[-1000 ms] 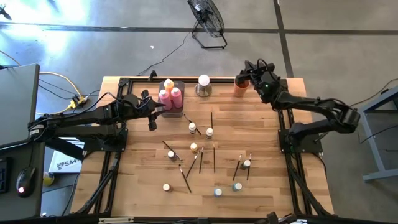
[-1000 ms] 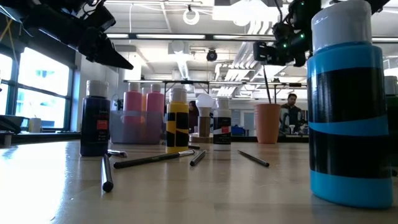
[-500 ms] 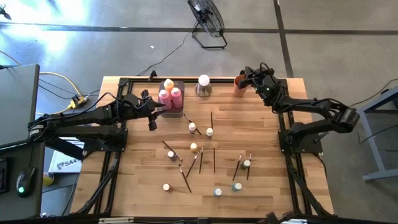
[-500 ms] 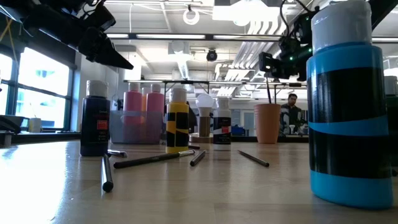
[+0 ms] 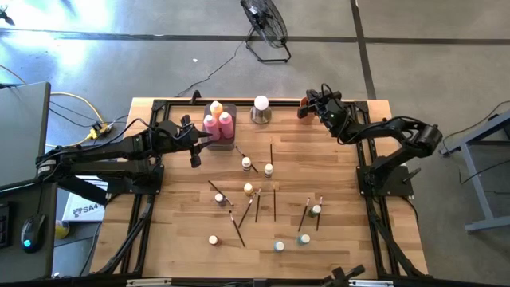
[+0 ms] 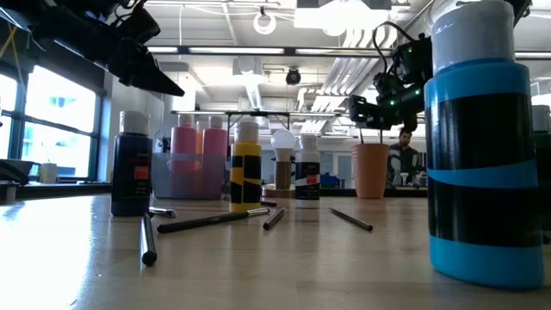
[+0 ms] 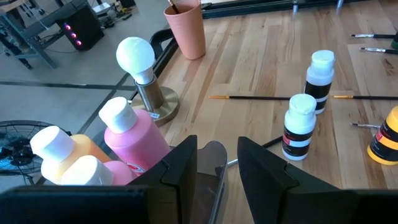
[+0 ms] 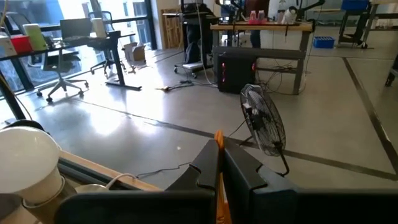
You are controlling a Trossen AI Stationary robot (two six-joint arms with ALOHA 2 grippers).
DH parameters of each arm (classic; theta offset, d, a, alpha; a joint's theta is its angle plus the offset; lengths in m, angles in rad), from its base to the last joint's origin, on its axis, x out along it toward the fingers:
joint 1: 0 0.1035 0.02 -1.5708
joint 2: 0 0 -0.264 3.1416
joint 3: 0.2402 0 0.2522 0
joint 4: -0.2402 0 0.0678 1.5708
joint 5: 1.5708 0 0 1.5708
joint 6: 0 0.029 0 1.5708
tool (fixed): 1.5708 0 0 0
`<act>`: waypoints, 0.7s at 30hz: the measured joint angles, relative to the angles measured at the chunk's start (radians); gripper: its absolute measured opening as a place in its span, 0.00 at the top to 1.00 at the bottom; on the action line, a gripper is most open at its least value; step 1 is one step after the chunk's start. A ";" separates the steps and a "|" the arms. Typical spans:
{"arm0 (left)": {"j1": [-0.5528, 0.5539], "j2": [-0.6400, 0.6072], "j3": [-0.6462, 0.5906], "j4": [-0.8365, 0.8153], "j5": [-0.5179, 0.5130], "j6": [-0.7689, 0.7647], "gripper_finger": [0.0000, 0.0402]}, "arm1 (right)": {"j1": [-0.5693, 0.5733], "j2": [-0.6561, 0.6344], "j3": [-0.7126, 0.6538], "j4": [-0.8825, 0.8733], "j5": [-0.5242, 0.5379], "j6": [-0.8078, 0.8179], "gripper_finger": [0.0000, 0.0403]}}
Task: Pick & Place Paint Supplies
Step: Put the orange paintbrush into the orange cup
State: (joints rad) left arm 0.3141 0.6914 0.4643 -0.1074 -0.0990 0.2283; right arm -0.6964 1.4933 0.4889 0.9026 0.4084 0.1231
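My right gripper point(image 5: 307, 102) hangs directly over the orange cup point(image 6: 371, 170) at the table's far edge, its fingers pressed together on a thin brush point(image 8: 218, 168) whose shaft runs between them and down toward the cup's mouth. I judge this the placing step for that brush: it points into the cup but is not let go. Next I need to keep the shaft inside the rim, then part the fingers and lift straight up so the brush does not catch and tip out. My left gripper point(image 7: 216, 163) waits on the other side of the table, just beside the grey tray point(image 5: 231, 146), its fingers partly apart; I cannot tell whether it is holding anything. In the tray, right ahead of it, stand 2 pink bottles point(image 7: 134, 140) and a yellowish one point(image 7: 59, 146). The lamp-like white ball point(image 5: 260, 104) sits between tray and cup and should be left alone. On the near side of both of my grippers, spread over the middle and near part of the table, lie the rest: several small capped bottles point(image 5: 268, 169) and loose brushes point(image 5: 273, 202), all apart from the cup and tray, so plenty of the job remains.
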 joint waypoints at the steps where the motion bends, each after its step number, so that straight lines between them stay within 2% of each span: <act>1: 0.000 0.000 0.000 0.000 0.000 0.000 0.72 | 0.000 0.000 0.000 -0.001 0.000 -0.007 0.99; 7: 0.000 0.000 0.000 0.000 0.000 0.001 0.72 | 0.000 0.000 0.000 -0.008 0.000 -0.021 0.98; 21: 0.000 0.000 0.000 0.000 0.000 0.003 0.72 | 0.004 -0.035 0.000 -0.009 0.006 -0.033 0.81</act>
State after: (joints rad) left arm 0.3141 0.6914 0.4644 -0.1074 -0.0990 0.2309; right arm -0.6924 1.4585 0.4889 0.8940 0.4141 0.0905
